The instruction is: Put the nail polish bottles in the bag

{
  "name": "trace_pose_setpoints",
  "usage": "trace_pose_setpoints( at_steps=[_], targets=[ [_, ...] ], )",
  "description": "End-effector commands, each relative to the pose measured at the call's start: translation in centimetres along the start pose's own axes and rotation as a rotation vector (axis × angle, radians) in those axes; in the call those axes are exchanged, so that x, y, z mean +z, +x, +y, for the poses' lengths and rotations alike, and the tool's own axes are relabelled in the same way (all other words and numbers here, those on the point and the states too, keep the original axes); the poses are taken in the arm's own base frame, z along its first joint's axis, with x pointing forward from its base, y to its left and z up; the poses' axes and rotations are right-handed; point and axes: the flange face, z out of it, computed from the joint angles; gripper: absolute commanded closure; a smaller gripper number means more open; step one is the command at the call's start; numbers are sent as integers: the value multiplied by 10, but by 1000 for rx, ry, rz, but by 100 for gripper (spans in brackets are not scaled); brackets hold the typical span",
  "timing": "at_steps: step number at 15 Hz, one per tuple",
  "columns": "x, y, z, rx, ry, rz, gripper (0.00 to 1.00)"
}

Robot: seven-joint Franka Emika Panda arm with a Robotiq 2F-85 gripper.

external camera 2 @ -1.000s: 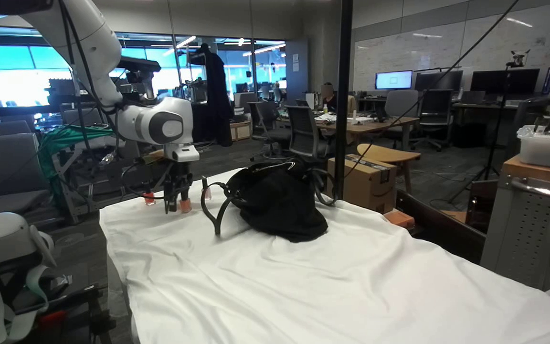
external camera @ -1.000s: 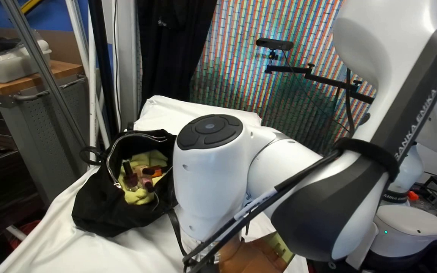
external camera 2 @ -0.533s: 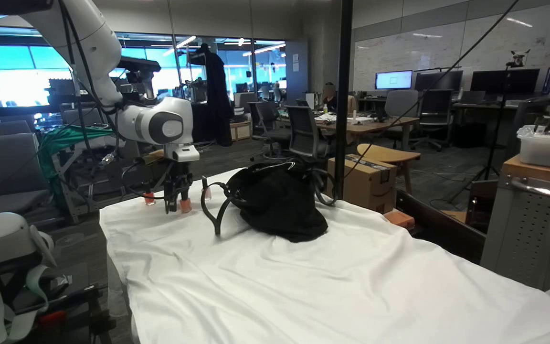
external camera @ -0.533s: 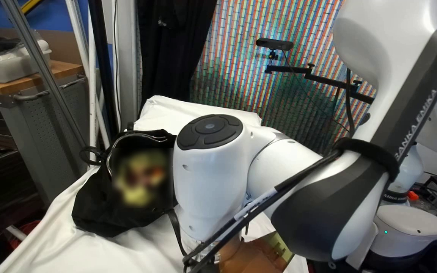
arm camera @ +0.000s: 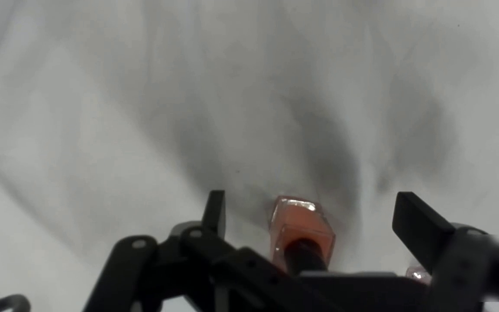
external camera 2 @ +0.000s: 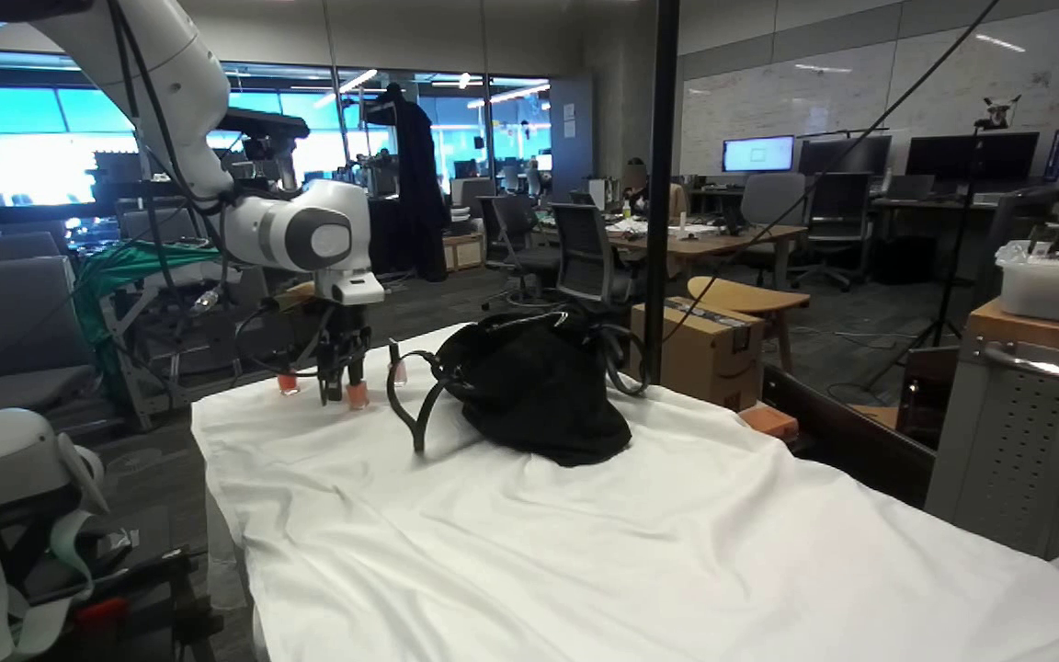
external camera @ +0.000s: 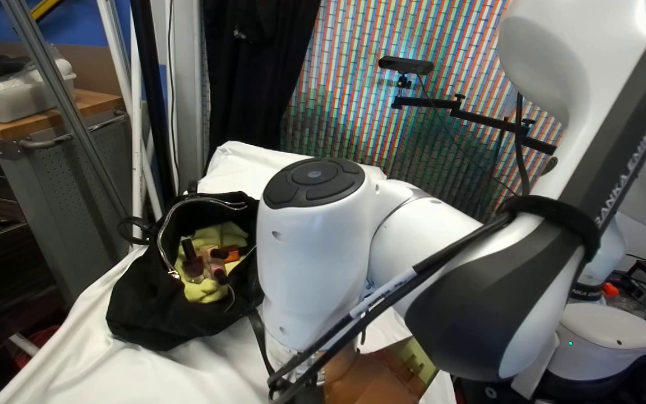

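My gripper is open around an upright orange-pink nail polish bottle, with gaps on both sides. The palm hides the end of its black cap. In an exterior view the gripper is low over the table at this bottle. A red bottle and a pale pink bottle stand to either side. A bit of a pale pink bottle shows behind the right finger in the wrist view. The black bag stands open; in an exterior view several bottles, one dark red, lie on its yellow-green inside.
A white cloth with wrinkles covers the table. The bag's strap loops down onto the cloth close to the pale pink bottle. A black pole rises behind the bag. The arm hides the gripper and table bottles in an exterior view.
The arm and hand have risen slightly over the last half second. The bottles and the bag have not moved. One earlier exterior frame is blurred over the bag's inside.
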Motion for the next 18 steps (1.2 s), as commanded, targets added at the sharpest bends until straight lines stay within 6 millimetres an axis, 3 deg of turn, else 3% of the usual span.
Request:
trace_pose_setpoints(
  at_steps=[1, 18],
  targets=[
    [-11, -5, 1, -10, 18, 23, 0],
    [6, 3, 9, -38, 49, 43, 0]
  ],
)
